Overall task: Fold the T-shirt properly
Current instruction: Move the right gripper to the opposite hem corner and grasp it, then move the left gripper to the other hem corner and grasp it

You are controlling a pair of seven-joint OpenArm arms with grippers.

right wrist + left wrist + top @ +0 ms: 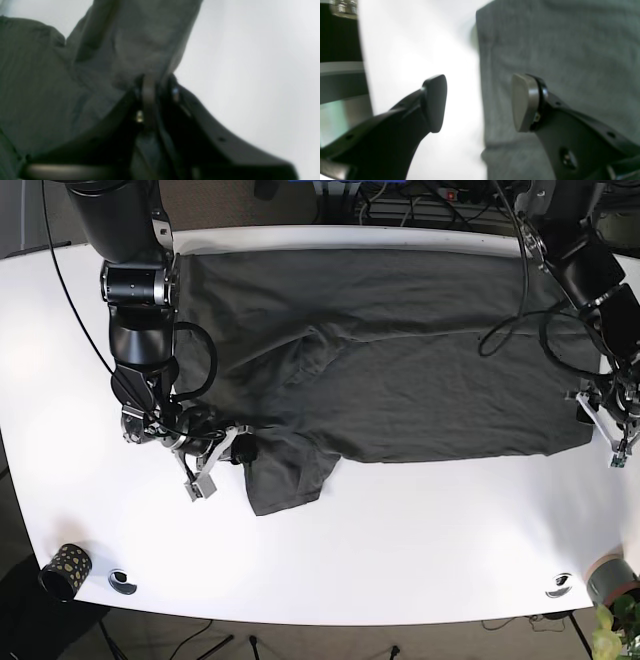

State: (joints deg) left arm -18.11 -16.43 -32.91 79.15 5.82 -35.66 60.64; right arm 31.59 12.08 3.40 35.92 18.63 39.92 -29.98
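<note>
Here the T-shirt (400, 350) lies spread across the white bench (400, 540). The right gripper (150, 85) is clenched on its sleeve, likely to fold it inward; the left gripper (480, 102) hangs released, straddling the shirt's hem edge.

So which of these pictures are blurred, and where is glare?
Left wrist view: soft focus, the white table glaring between the open left hand fingers. Right wrist view: most blurred and dim, the right hand shut on the T-shirt. Base view: sharp, evenly lit.
</note>
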